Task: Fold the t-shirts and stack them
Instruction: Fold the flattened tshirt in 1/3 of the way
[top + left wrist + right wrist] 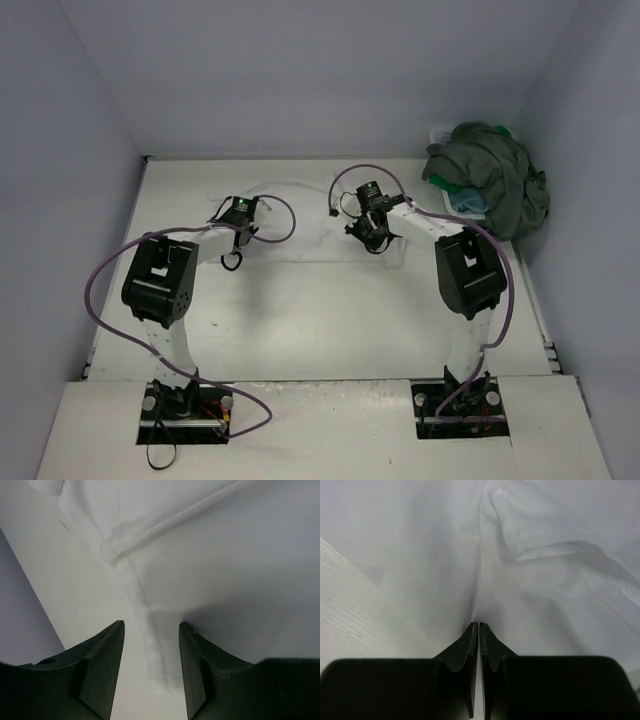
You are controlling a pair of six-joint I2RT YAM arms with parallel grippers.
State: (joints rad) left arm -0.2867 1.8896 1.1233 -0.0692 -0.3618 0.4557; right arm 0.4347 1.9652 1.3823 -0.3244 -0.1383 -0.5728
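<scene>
While the top cam alone shows the white t-shirt (pixel 300 218) spread flat on the table (pixel 330 320) btwn both arms, plus the olive-grey t-shirt (pixel 495 185) heaped over a basket (pixel 440 133) at far right w/ bits of green t-shirt (pixel 503 131) and light-blue t-shirt (pixel 468 203) peeking out, the wrist cams show the fingers up close. Left gripper (pixel 151 625): jaws partway apart, straddling the white shirt's hemmed edge, clamping nothing. Right gripper (pixel 479 625): fingers pressed together, pinching a pucker of the same white cloth near a sleeve fold.
</scene>
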